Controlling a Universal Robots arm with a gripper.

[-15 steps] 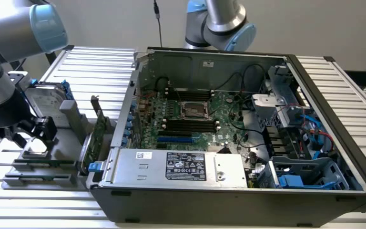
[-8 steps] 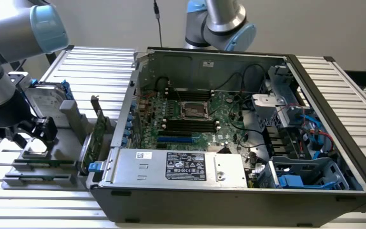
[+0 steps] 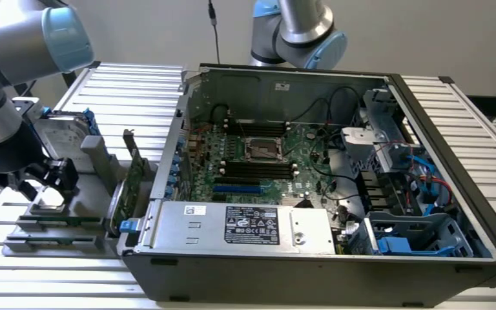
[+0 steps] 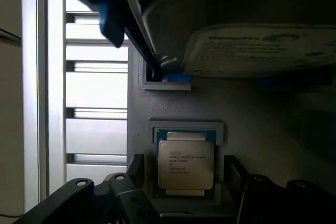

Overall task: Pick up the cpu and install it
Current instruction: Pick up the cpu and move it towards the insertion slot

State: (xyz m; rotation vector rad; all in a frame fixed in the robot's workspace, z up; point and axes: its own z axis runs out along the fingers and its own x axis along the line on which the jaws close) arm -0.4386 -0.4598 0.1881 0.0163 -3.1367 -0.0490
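While spread wide | gripper (image 4: 184,174) straddles cpu (image 4: 186,162) | holding nothing

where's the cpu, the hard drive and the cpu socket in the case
cpu (image 4: 186,164): wrist view, middle of its silvery metal top
hard drive (image 3: 62,137): exterior view, its labelled silver face
cpu socket (image 3: 263,149): exterior view, middle of the socket frame
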